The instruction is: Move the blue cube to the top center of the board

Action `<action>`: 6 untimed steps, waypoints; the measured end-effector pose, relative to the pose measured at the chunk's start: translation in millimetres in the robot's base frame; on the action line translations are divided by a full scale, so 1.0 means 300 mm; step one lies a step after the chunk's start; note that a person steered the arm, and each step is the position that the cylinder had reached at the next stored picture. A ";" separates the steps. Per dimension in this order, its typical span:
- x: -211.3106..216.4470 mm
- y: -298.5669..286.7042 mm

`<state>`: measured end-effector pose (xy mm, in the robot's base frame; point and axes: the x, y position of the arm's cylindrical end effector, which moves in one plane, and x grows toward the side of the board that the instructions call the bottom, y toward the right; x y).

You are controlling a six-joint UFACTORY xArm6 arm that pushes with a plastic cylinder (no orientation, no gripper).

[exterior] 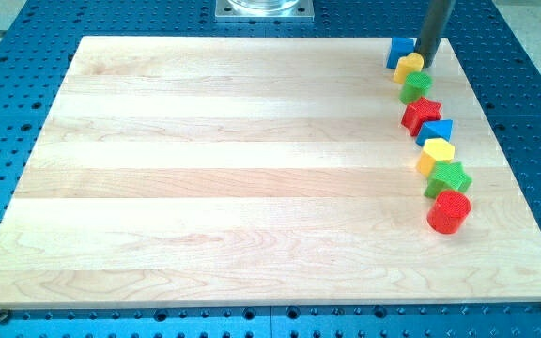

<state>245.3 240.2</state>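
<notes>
The blue cube (pixel 399 52) sits near the board's top right corner. My tip (pixel 427 60) is just to its right, close beside it and just above the yellow heart-shaped block (pixel 409 67). The rod comes down from the view's top. Below the cube a chain of blocks runs down the right side: the yellow heart, a green round block (pixel 415 86), a red star (pixel 421 114), a blue triangle-like block (pixel 436 130), a yellow hexagon-like block (pixel 436 154), a green star (pixel 449 177) and a red cylinder (pixel 450 211).
The wooden board (pixel 233 169) lies on a blue perforated table (pixel 533 113). A metal mount plate (pixel 264 8) sits beyond the board's top edge at centre.
</notes>
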 end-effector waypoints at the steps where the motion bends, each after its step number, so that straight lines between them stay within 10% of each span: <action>1: -0.022 -0.163; 3: -0.115 -0.173; 6: -0.064 -0.745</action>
